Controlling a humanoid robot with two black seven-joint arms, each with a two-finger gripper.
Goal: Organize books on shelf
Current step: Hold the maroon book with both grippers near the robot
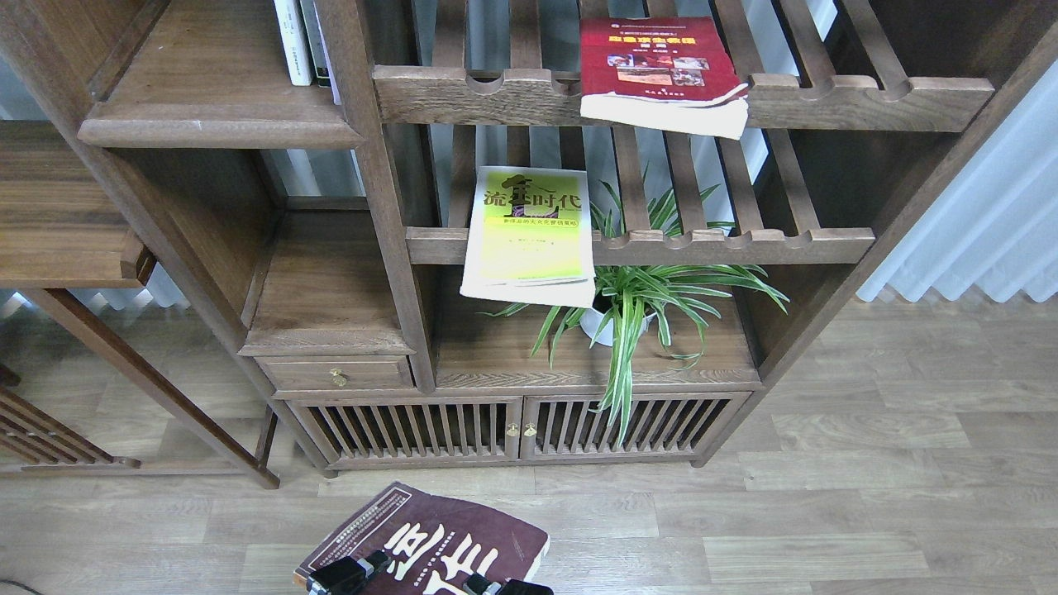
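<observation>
A tall dark wooden bookcase (388,248) fills most of the head view, standing on a pale plank floor (868,463). At its upper left is the shelf (207,124), a solid flat board with a rounded front edge; two slim white and grey books (299,41) stand upright at its far right corner, and the rest of the board is bare wood. To the right are two slatted racks with notched front rails. The red book (657,66) lies flat on the upper rack (868,95), its near edge overhanging the rail. The lime-yellow book (529,231) lies on the lower rack (744,244), also overhanging, just left of a spider plant (636,297) in a white pot.

At the bottom edge of the view, nearest the robot, the maroon book (446,537) is held flat over the floor. Two dark gripper parts show at its near edge: one on the left (347,573), one further right (508,587). Both are cut off by the frame, so it cannot be told which arm each belongs to, nor whether the fingers are clamped on the cover.

The books look like thick paperbacks: fairly heavy, bendable, with smooth covers that may slip. A hold near the spine would probably sag least. The overhanging edges of the two racked books offer places to pinch. The solid shelf appears to have wide room left of the slim books, but the upright post beside it is likely to crowd any reach.
</observation>
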